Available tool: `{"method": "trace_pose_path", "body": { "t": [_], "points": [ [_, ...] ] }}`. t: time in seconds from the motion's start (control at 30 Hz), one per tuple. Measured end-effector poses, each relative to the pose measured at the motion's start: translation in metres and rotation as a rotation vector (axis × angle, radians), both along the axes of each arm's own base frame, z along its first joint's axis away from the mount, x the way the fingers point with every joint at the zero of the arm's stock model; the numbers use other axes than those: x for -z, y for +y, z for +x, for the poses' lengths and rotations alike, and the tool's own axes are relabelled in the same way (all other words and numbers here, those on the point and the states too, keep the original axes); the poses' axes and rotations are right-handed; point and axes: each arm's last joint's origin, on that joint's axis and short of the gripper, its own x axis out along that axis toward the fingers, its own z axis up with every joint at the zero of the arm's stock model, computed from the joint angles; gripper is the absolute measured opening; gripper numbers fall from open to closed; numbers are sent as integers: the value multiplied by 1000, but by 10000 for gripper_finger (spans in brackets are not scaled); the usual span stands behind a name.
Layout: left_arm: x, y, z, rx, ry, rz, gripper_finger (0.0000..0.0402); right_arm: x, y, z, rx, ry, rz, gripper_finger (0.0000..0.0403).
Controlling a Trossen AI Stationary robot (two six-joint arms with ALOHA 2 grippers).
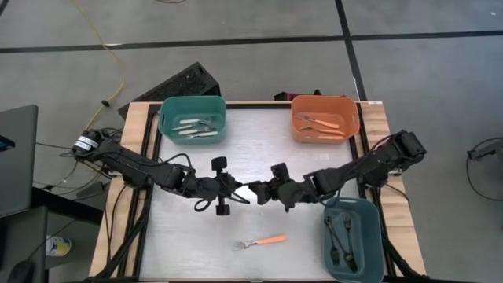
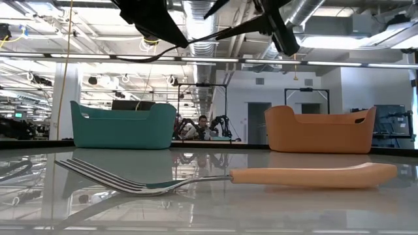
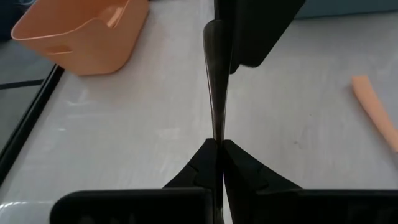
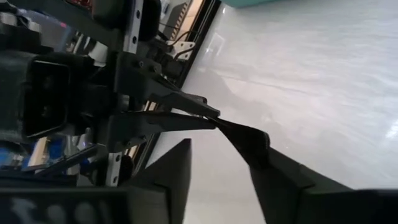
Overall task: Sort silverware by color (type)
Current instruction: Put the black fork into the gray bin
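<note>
At the middle of the table (image 1: 259,149), the two grippers are met tip to tip above the surface, and a dark-handled fork (image 3: 214,93) is held between them. The left gripper (image 1: 236,191) is pressed together on one end of this fork; in the left wrist view its fingertips (image 3: 205,155) are seen pinching the thin dark end. The right gripper (image 1: 263,191) is placed around the other end, with its fingers (image 4: 261,155) partly spread; one finger is touching the fork, but a full grip cannot be told. An orange-handled fork (image 1: 261,242) is lying flat on the table, at about 6 o'clock from the grippers, well apart from them. White-handled forks are lying in the teal bin (image 1: 192,102) at 11 o'clock, orange-handled forks in the orange bin (image 1: 324,102) at 1 o'clock, and dark-handled forks in the blue-grey bin (image 1: 377,236) at 4 o'clock.
</note>
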Motion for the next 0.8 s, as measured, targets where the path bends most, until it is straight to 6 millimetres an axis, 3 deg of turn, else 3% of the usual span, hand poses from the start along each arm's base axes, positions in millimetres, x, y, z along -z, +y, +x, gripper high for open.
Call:
{"method": "trace_pose_path", "body": {
  "t": [0.4, 0.8],
  "points": [
    [1, 0, 0, 35, 19, 15, 0, 2, -2, 0, -34, 45, -83, 20],
    [2, -2, -1, 93, 47, 22, 20, 4, -1, -1, -119, 88, -120, 20]
  ]
}}
